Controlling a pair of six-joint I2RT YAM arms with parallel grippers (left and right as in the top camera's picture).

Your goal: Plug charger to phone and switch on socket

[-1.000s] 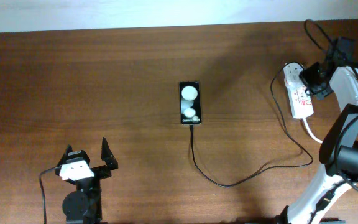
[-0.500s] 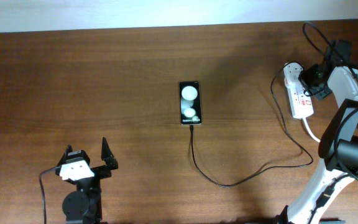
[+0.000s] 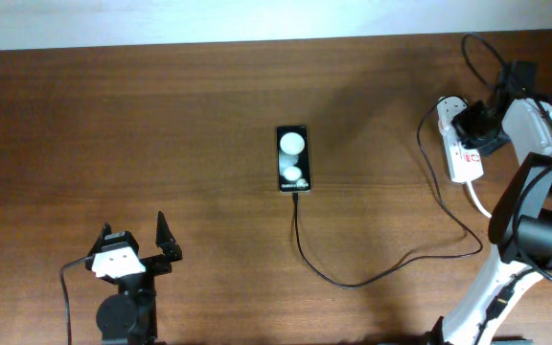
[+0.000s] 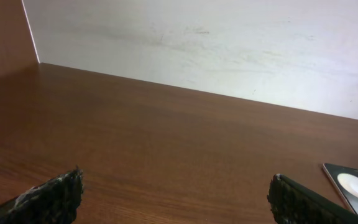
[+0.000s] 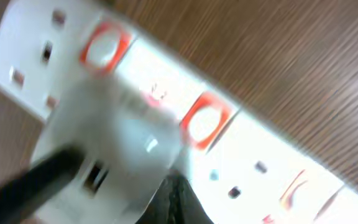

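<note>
charger cable [image 3: 353,284] meets phone [image 3: 293,158] at 6 o'clock end; socket [image 3: 466,165] at phone's 3 o'clock, right gripper [image 3: 470,127] over its 12 o'clock end, grip unreadable, so press 1 red switch [image 5: 201,118] straight down; left gripper [image 3: 132,233] released.

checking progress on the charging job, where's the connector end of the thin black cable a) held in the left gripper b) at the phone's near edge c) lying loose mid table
b: in the overhead view the charger cable runs up to the phone and meets its near short edge.
</note>
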